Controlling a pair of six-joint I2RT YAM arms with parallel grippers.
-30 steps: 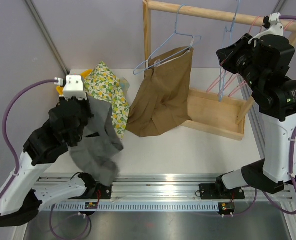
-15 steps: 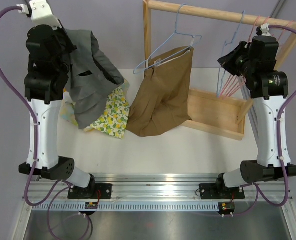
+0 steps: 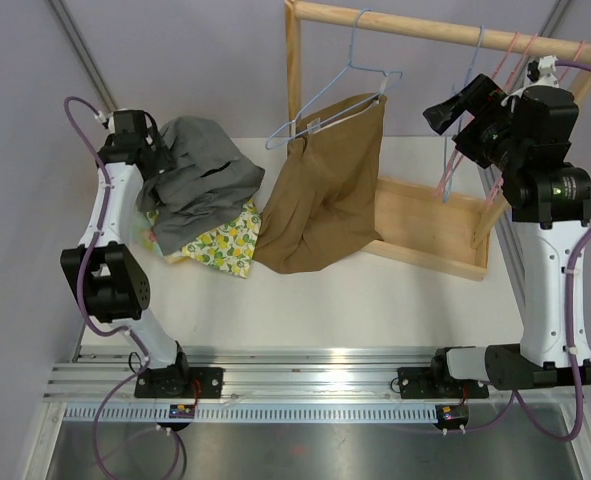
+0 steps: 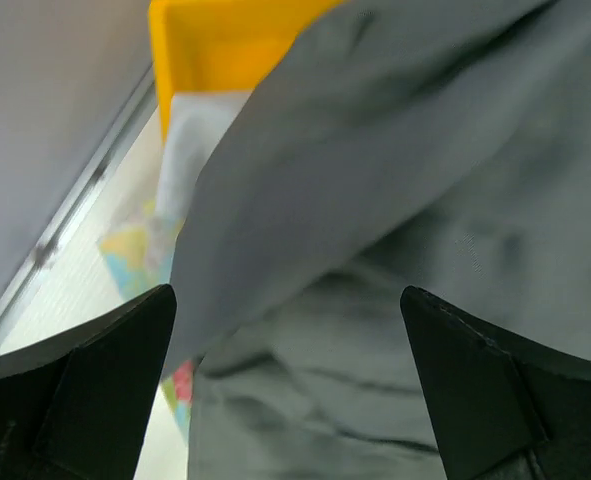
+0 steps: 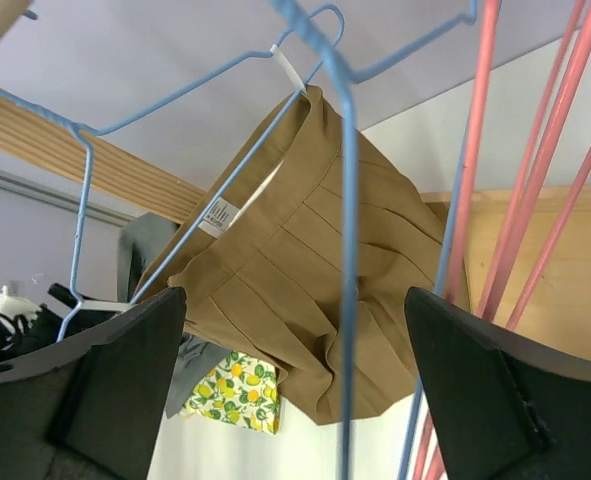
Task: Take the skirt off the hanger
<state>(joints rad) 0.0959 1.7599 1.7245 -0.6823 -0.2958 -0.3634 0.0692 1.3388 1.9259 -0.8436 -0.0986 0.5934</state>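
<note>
At ten o'clock on the tabletop [image 3: 375, 300], the left end effector [image 4: 287, 292] faces a grey garment [image 3: 200, 175] with its fingers spread wide. Toward twelve o'clock, the brown skirt [image 3: 325, 190] hangs on its light-blue hanger [image 3: 310, 104] from the wooden rail [image 3: 415, 27]. At two o'clock, the right end effector [image 5: 295, 292] is likewise spread, gripping nothing, facing a bare blue hanger [image 5: 350, 250].

The skirt [image 3: 325, 190] is soft brown cloth, matt, with pressed folds. Its hanger [image 3: 312, 98] is thin, smooth blue wire. The rack [image 3: 415, 27] is pale bare wood. The grey cloth [image 3: 200, 175] looks soft and dull. The surface [image 3: 375, 300] is white and matt.
</note>
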